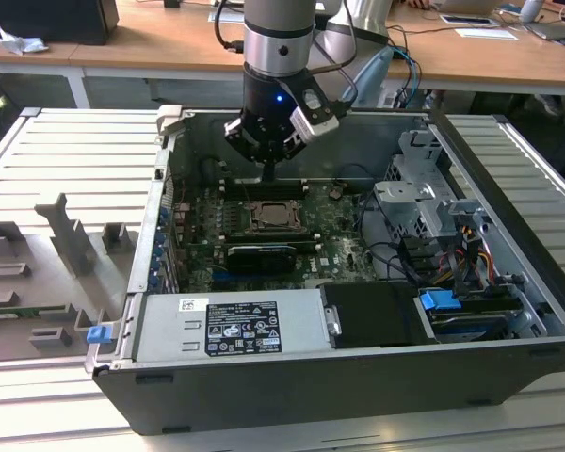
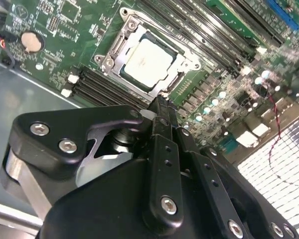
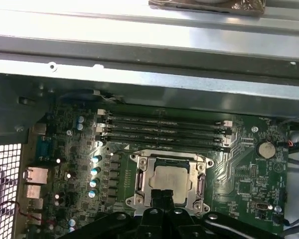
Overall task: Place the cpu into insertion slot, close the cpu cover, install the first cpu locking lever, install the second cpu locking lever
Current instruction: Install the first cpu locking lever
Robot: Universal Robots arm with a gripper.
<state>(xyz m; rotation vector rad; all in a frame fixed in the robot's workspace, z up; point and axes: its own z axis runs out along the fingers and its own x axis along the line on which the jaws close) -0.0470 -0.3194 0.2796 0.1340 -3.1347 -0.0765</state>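
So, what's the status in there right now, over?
Fingers shut, holding nothing, at the edge of the cover. Cpu seated, cover down over it. Nothing blocking.

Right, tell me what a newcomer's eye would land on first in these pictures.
The big open computer case dominates the middle of the exterior view, with the arm's black hand reaching down into it above the green motherboard. In the second wrist view the pale square cpu stands out, seated in its socket and framed by the silvery cpu cover, with the hand's shut tip hovering near the socket's edge.
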